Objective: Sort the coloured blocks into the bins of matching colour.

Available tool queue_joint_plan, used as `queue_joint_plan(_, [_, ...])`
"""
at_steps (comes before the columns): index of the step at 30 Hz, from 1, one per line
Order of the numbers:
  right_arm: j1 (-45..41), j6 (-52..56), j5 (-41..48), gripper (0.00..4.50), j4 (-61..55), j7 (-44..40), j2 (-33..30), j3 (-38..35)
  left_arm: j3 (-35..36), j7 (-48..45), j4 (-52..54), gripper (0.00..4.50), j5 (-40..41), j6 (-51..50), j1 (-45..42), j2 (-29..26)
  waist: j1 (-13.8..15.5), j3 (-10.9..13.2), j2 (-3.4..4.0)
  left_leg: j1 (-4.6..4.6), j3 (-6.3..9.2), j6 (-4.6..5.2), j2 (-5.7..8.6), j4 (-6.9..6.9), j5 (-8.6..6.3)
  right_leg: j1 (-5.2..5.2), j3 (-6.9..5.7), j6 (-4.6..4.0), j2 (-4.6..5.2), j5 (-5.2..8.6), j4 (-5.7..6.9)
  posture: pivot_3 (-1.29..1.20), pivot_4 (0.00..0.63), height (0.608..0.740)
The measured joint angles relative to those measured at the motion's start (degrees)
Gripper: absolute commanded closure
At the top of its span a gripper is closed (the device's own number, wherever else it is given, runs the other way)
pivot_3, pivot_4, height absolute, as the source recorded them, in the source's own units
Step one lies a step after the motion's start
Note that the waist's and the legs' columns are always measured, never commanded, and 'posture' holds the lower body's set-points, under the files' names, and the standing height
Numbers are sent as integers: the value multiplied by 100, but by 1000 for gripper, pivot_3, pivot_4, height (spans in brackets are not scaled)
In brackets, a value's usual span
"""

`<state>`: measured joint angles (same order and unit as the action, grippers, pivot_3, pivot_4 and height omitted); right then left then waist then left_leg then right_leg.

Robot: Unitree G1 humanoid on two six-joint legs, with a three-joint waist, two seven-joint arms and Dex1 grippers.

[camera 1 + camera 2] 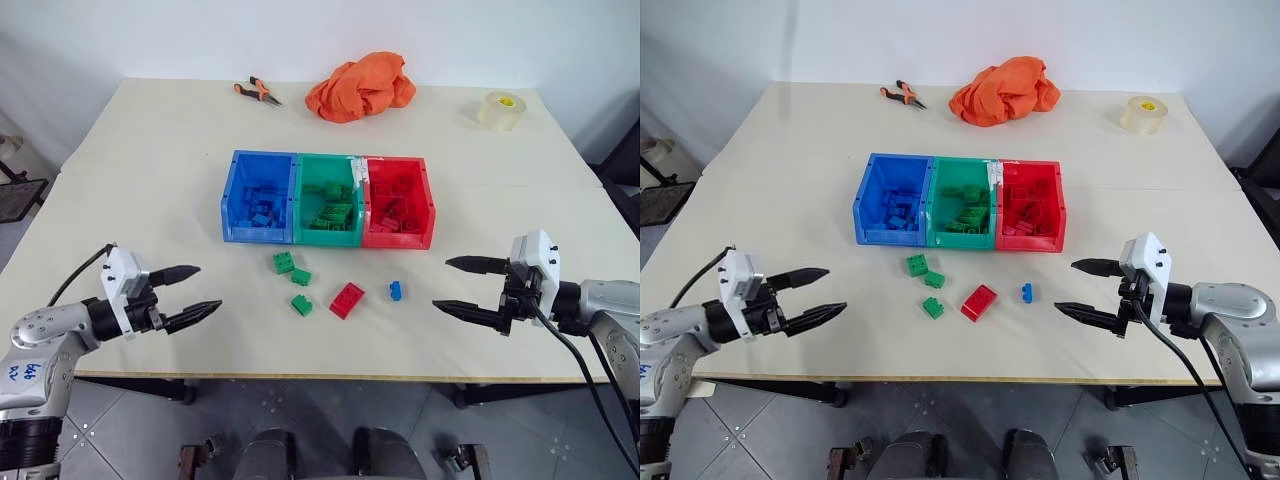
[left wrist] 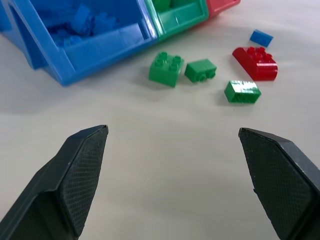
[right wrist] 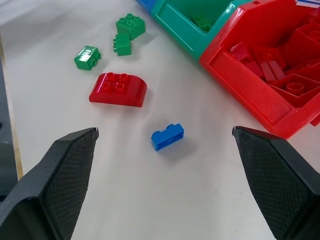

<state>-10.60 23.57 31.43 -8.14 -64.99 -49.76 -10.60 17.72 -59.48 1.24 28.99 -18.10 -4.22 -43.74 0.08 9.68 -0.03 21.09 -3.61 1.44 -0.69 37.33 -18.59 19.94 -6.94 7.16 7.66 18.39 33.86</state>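
Right gripper: jaws wide apart, empty, nearer arm to blue block, which lies just left of it, before red bin.

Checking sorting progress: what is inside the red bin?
The red bin holds a pile of red blocks; no other colour shows. Whatever lies beneath the pile is covered.

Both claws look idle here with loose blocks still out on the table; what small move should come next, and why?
Probably the right claw should reach for the blue block. Both claws stand open and empty, the left claw too. The blue block lies on the table nearest the right claw, apart from the red block, so it is likely the easiest first pick.
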Motion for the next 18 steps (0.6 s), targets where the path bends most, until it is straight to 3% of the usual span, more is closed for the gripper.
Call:
queue_joint_plan(12, [414,171,5,13,-442,463,24,-57,-423,318,3,55,-77,-261,-492,148,24,0,0,1,0,0,4,2,0,-1,-3,0,-9,0,3,0,150,740])
queue_joint_plan(18, [1335,428,13,13,-682,539,-278,-835,-942,120,-4,55,-80,-537,-963,248,140,0,0,-1,-3,6,11,6,-3,-5,-4,1,-16,0,3,0,150,740])
